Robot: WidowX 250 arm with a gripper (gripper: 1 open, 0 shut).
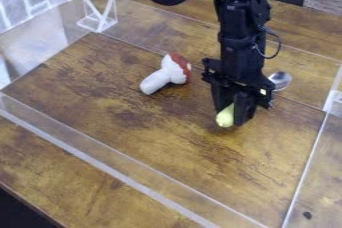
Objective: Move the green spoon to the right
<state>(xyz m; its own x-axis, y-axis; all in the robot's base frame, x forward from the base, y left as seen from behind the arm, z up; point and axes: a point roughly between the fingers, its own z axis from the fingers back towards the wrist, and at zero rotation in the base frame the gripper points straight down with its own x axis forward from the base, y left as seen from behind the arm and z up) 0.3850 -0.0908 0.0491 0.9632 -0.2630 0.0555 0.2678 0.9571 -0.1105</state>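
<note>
The green spoon (226, 116) has a yellow-green handle that points down toward the wooden table (147, 122), and its silver bowl (279, 78) sticks out to the right behind the black arm. My gripper (237, 102) points straight down at the right of the table and is shut on the spoon's handle. The fingers hide the middle of the spoon. I cannot tell whether the handle's tip touches the wood.
A white mushroom toy with a red cap (166, 73) lies left of the gripper. Clear acrylic walls (127, 177) fence the table at the front and right. A small clear stand (96, 14) is at the back left.
</note>
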